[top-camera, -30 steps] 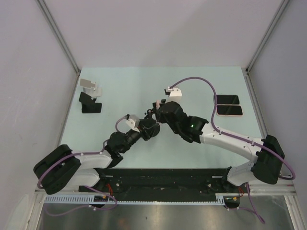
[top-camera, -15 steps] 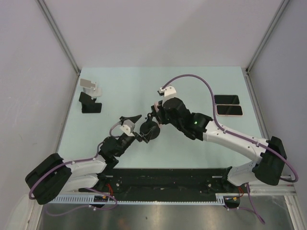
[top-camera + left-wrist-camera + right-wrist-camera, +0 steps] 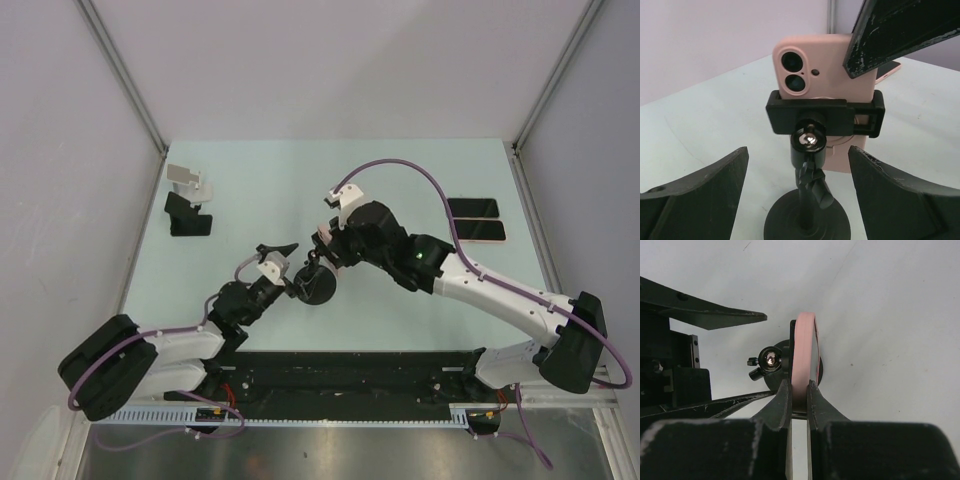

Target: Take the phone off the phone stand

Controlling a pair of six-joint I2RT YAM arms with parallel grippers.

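Note:
A pink phone stands upright, clamped in a black phone stand with a round base near the table's middle. My right gripper is shut on the phone's upper edge; one of its fingers shows at the phone's top corner in the left wrist view. My left gripper is open. Its fingers stand on either side of the stand's stem without touching it. In the top view the left gripper sits just left of the base.
Two more phones lie flat at the right edge of the table. A white stand and a black stand sit at the far left. The two arms meet closely over the middle.
My left gripper has opened wide and drawn back a little from the stand. The right gripper has closed fully on the phone's top.

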